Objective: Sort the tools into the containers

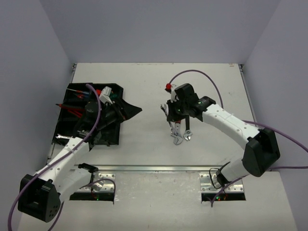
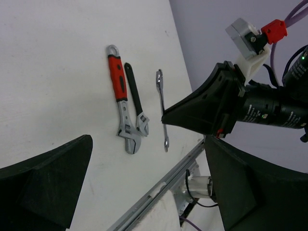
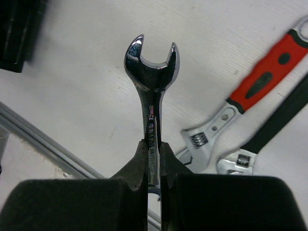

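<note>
Right gripper (image 3: 153, 149) is clenching one silver wrench (image 3: 151, 72). Two more, red-handled wrench (image 3: 255, 86) and black-handled wrench (image 3: 284, 115), are lying beside it. The top and right wrist views are showing the tray (image 1: 62, 120) beneath the gaping left gripper (image 2: 147, 144).

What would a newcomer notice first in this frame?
The right gripper, shut on a silver wrench at mid-table, stands out. Right beside it lie a red-handled wrench and a black-handled wrench. At the far left, the left gripper hangs open over the black tray, which holds several tools.
</note>
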Robot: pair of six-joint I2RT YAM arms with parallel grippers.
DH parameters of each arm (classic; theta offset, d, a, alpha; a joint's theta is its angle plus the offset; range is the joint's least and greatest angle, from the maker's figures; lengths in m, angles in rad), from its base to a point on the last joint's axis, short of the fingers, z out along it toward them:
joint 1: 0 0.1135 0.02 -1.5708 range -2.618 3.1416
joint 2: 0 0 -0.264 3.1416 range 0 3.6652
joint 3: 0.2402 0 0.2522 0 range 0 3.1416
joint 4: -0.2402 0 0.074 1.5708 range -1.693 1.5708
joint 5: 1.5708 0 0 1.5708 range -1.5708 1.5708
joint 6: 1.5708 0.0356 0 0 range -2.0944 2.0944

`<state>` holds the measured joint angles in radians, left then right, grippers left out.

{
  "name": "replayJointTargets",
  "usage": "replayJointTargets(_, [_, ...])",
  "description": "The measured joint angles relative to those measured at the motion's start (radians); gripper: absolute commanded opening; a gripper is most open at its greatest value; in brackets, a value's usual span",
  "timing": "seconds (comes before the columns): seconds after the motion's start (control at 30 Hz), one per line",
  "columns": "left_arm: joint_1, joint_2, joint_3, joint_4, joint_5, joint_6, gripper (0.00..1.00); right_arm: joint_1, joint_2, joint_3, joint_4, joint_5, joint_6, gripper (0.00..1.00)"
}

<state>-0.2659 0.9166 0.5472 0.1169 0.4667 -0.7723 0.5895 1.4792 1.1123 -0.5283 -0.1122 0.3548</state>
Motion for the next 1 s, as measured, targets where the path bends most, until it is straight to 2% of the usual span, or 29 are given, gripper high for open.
replayJointTargets(0.2, [-0.104, 0.038, -0.010, 0.135, -0.102, -0.113, 0.99, 0.121, -0.003, 0.037, 0.051, -0.010, 0.049, 0.00])
replayJointTargets(0.33, [-0.139, 0.080, -0.010, 0.156, -0.154, -0.149, 0.91, 0.170, -0.003, 0.056, 0.093, -0.018, 0.072, 0.00])
replayJointTargets(0.43, [-0.160, 0.109, -0.010, 0.170, -0.194, -0.177, 0.81, 0.193, -0.003, 0.068, 0.103, -0.018, 0.086, 0.00])
replayJointTargets(0.53, [-0.179, 0.141, -0.010, 0.175, -0.219, -0.196, 0.60, 0.216, -0.003, 0.086, 0.108, -0.019, 0.094, 0.00])
replayJointTargets(0.6, [-0.191, 0.154, -0.010, 0.175, -0.229, -0.202, 0.56, 0.228, -0.003, 0.093, 0.117, -0.021, 0.096, 0.00])
replayJointTargets(0.63, [-0.198, 0.157, -0.010, 0.178, -0.235, -0.204, 0.51, 0.234, -0.003, 0.094, 0.125, -0.024, 0.098, 0.00])
replayJointTargets(0.67, [-0.206, 0.161, -0.009, 0.181, -0.239, -0.205, 0.42, 0.239, -0.003, 0.095, 0.130, -0.026, 0.099, 0.00])
replayJointTargets(0.73, [-0.220, 0.173, -0.004, 0.189, -0.244, -0.208, 0.13, 0.244, -0.003, 0.097, 0.133, -0.030, 0.101, 0.00])
replayJointTargets(0.77, [-0.227, 0.180, 0.000, 0.193, -0.246, -0.209, 0.02, 0.245, -0.003, 0.098, 0.134, -0.031, 0.102, 0.00])
replayJointTargets(0.87, [-0.248, 0.193, 0.016, 0.202, -0.249, -0.215, 0.00, 0.245, -0.003, 0.100, 0.134, -0.029, 0.106, 0.02])
replayJointTargets(0.9, [-0.252, 0.194, 0.022, 0.200, -0.254, -0.212, 0.00, 0.245, -0.003, 0.100, 0.135, -0.028, 0.108, 0.12])
replayJointTargets(0.93, [-0.254, 0.194, 0.027, 0.193, -0.260, -0.209, 0.00, 0.245, -0.003, 0.100, 0.137, -0.027, 0.109, 0.34])
replayJointTargets(1.0, [-0.255, 0.195, 0.049, 0.147, -0.279, -0.202, 0.00, 0.245, -0.004, 0.100, 0.140, -0.023, 0.112, 0.98])
